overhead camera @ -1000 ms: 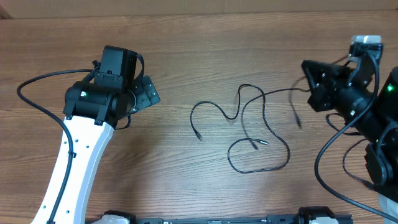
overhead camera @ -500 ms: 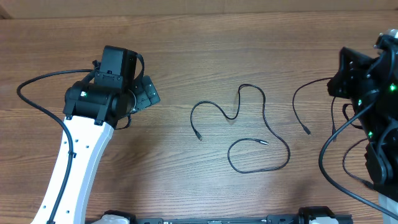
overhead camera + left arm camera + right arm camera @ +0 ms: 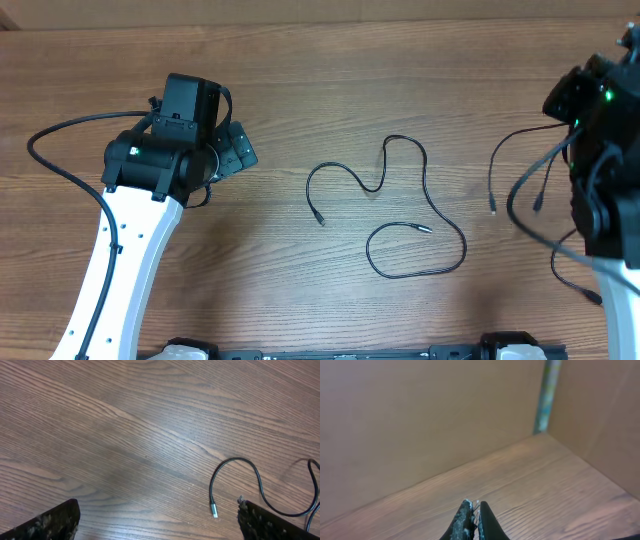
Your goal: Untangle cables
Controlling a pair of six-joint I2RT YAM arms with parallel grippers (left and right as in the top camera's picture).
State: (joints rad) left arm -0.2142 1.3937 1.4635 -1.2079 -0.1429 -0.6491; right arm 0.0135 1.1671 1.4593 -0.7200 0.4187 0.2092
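Holding nothing with the left gripper (image 3: 238, 152), spread wide above the bare table (image 3: 300, 80). Pinching one cable (image 3: 491, 180) in the tightly closed right gripper (image 3: 472, 515), raised at the right edge, plug tip (image 3: 493, 210) down by the wood. Showing the other cable (image 3: 428, 190) in loose loops mid-table, well apart from both.

The right-hand cable (image 3: 492, 180) runs under the right arm (image 3: 605, 190) (upper end hidden).

The white-linked left arm (image 3: 120, 250) has black joint housings (image 3: 150, 165), a small green light (image 3: 133, 152) and a thick looping black wire (image 3: 60, 150); the left gripper (image 3: 157, 512) has scuffed black fingers (image 3: 50, 522).
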